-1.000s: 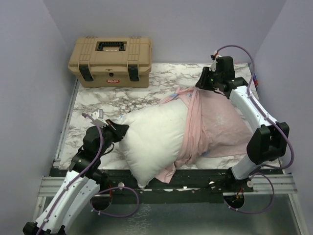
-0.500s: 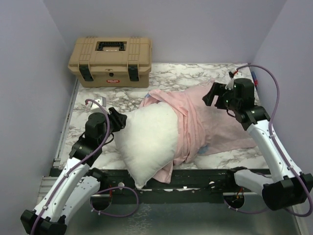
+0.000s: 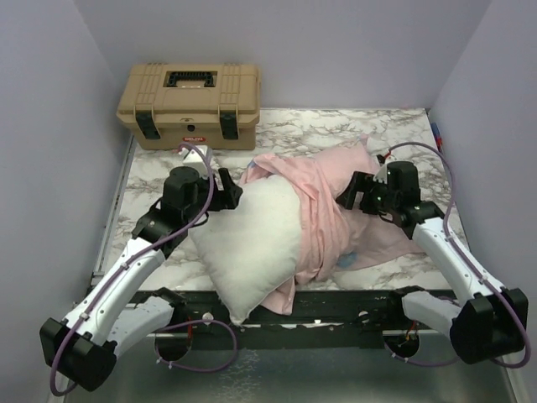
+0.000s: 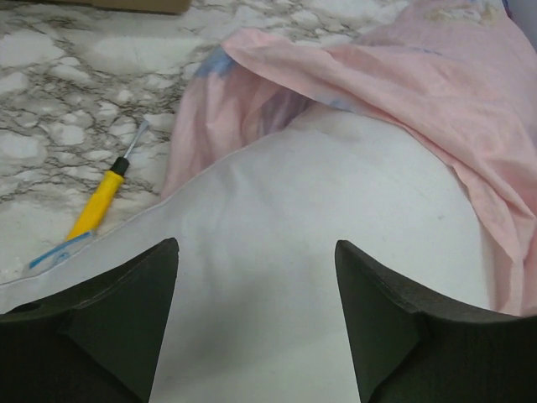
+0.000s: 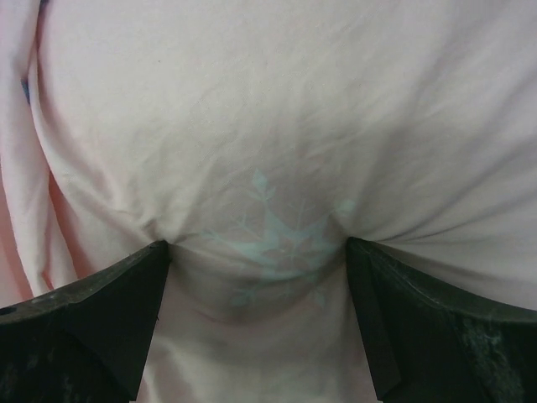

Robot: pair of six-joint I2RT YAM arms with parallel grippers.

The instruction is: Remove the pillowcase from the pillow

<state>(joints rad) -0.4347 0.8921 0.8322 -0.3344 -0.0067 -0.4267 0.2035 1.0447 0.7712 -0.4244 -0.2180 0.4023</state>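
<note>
The white pillow lies slantwise across the marble table, its near corner hanging over the front edge. The pillowcase, pale pink side out, covers the pillow's right half and is bunched at its far left. My left gripper is at the pillow's upper left edge. In the left wrist view this gripper stands open above the bare pillow, with the pillowcase's rim just ahead. My right gripper is open, fingertips pressed into the pillowcase where a snowflake print shows through. It sits on the covered right half.
A tan toolbox stands at the back left corner. A yellow screwdriver lies on the marble table left of the pillow. Purple walls close in on both sides and the back.
Both grippers opened. The left let go of the pillow's corner and moved up along its edge. The right released the raised pillowcase, which dropped, and came down onto it.
</note>
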